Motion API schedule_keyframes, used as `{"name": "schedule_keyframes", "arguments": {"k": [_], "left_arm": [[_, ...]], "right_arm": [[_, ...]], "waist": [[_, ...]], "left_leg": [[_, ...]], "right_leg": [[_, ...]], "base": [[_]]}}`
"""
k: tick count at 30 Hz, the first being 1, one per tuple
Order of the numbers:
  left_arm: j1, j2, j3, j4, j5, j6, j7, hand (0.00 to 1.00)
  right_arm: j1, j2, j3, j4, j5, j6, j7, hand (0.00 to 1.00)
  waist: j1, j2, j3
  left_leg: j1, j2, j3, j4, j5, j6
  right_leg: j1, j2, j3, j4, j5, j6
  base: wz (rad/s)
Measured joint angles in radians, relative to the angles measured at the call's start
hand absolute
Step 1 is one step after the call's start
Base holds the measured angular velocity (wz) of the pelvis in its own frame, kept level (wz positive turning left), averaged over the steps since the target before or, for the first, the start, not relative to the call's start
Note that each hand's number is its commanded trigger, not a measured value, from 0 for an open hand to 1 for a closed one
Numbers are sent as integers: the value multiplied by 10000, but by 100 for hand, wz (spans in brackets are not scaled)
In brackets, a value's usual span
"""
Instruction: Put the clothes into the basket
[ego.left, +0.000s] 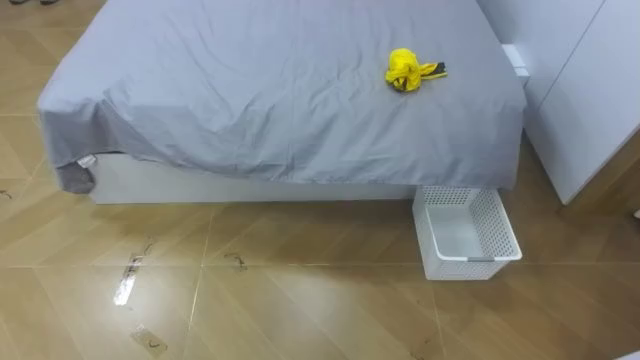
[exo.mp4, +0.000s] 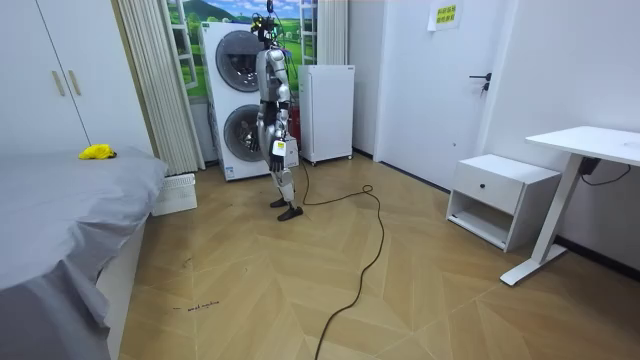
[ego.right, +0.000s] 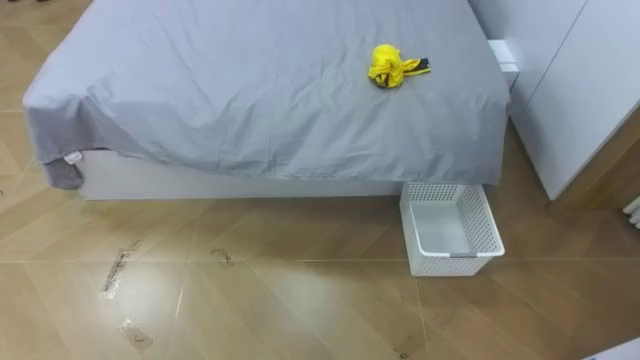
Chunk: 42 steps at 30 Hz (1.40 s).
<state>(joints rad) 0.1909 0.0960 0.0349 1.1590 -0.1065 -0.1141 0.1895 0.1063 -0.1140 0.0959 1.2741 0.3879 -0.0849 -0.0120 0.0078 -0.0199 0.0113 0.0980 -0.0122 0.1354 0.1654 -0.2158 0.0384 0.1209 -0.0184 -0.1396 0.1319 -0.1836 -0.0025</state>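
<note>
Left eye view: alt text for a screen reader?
A crumpled yellow garment lies on a grey-sheeted bed, toward its right side. An empty white perforated basket sits on the wooden floor at the bed's near right corner.

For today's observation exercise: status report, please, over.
Left hand hangs at robot's side, far from bed. Yellow garment lies on bed; white basket on floor at bed's corner, empty. Nothing blocks basket's open top.

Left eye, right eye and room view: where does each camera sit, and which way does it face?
Left eye view: on the robot's head, facing down at the grey bed, yellow garment and white basket.
Right eye view: beside it, same scene.
Room view: beside the bed, facing the whole robot before stacked washing machines.
All share bed, garment, basket.
</note>
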Motion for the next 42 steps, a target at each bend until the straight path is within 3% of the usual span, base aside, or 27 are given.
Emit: {"name": "schedule_keyframes", "arguments": {"k": [9, 15, 20, 23, 27, 30, 32, 33, 35, 36, 37, 38, 39, 40, 41, 42], "left_arm": [[-9, -1, -8, -102, 6, 0, 31, 0], [-24, 0, 0, -231, 5, -8, -70, 0], [-22, 6, -8, -193, -211, -15, -86, 0], [-4, -11, 52, -193, -209, 12, -132, 0], [40, 22, 615, -177, -213, 40, -352, 0], [170, 94, 845, -201, -358, 54, -444, 0], [186, 129, 876, -236, -636, 64, -448, 0], [174, 185, 865, -264, -917, 56, -434, 0], [281, 203, 540, -267, -1105, 75, -419, 0], [416, 176, 361, -263, -1312, 73, -397, 0], [582, 147, 368, -247, -1367, 67, -369, 0], [675, 150, 377, -234, -1363, 67, -334, 0], [882, 142, 397, -192, -1343, 76, -209, 0], [1011, 120, 399, -168, -1327, 132, -168, 0], [1024, 106, 403, -170, -1297, 174, -177, 0], [975, 63, 401, -187, -1230, 185, -229, 0]], "right_arm": [[-67, -3, -4, -56, -40, 0, 137, 0], [-96, -8, -55, -349, -219, -46, 440, 0], [-51, -10, -64, -279, -276, -98, 468, 0], [-2, -8, -66, -282, -284, 32, 501, 0], [14, -25, -102, -279, -390, 215, 770, 0], [30, -22, -115, -225, -364, 215, 906, 0], [31, -38, -125, -216, -311, 209, 928, 0], [35, -58, -123, -191, -188, 220, 887, 0], [40, -125, -144, -186, -68, 231, 779, 0], [41, -168, -147, -179, -69, 282, 752, 0], [34, -181, -137, -181, -64, 365, 750, 0], [30, -173, -134, -182, -72, 399, 758, 0], [29, -164, -117, -183, -95, 463, 780, 0], [33, -167, -83, -187, -83, 513, 780, 0], [34, -166, -80, -190, -95, 536, 753, 0], [34, -170, -107, -216, -155, 548, 694, 0]], "waist": [[-27, -32, -15], [-32, 4, -85], [-22, 26, -84], [50, 95, -60], [249, 119, -58], [252, 20, -58], [217, 50, -48], [222, -13, 20], [128, -40, 6], [187, -113, 0], [321, -104, -1], [341, -97, -1], [391, -50, 20], [473, -80, 27], [489, -110, 35], [488, -102, -20]], "left_leg": [[-35, -4, -16, -3, 0, 0], [-35, -3, -18, 3, 1, 0], [-10, 7, -9, 3, 0, 0], [-39, 161, 35, 215, -143, -40], [-497, 533, 163, 1505, -821, -211], [-916, 696, 195, 2609, -1029, -341], [-1753, 942, 306, 4255, -982, -370], [-2592, 1057, 219, 5590, -811, -326], [-3380, 729, 151, 4961, -796, -285], [-3881, 468, 149, 3835, -532, -414], [-4349, 378, 104, 2568, -7, -538], [-4497, 380, 48, 2006, 358, -535], [-4741, 437, -40, 1267, 967, -529], [-4829, 499, -4, 976, 1738, -428], [-4853, 495, 83, 1039, 2139, -306], [-4961, 473, 369, 1260, 2643, 16]], "right_leg": [[-19, -6, -30, -8, -2, 2], [-25, -8, -32, 2, -2, 1], [5, 4, -18, 29, -2, 1], [-3, 64, -19, 101, -8, -8], [-117, 297, -199, 581, -349, -219], [-312, 363, -177, 1069, -768, -384], [-326, 379, -141, 1176, -941, -562], [-230, 377, -19, 1312, -1060, -666], [-95, 179, 21, 1364, -1255, -640], [-90, 24, 63, 1401, -1401, -557], [-35, -25, 157, 1417, -1536, -505], [15, -37, 158, 1417, -1624, -474], [125, -47, 282, 1425, -1785, -467], [259, -128, 443, 1401, -1956, -395], [329, -189, 488, 1364, -2055, -315], [420, -314, 534, 1221, -2195, -146]], "base": [[0], [0], [0], [-7], [-17], [6], [17], [25], [18], [-12], [-22], [-38], [-48], [-49], [-36], [-13]]}}
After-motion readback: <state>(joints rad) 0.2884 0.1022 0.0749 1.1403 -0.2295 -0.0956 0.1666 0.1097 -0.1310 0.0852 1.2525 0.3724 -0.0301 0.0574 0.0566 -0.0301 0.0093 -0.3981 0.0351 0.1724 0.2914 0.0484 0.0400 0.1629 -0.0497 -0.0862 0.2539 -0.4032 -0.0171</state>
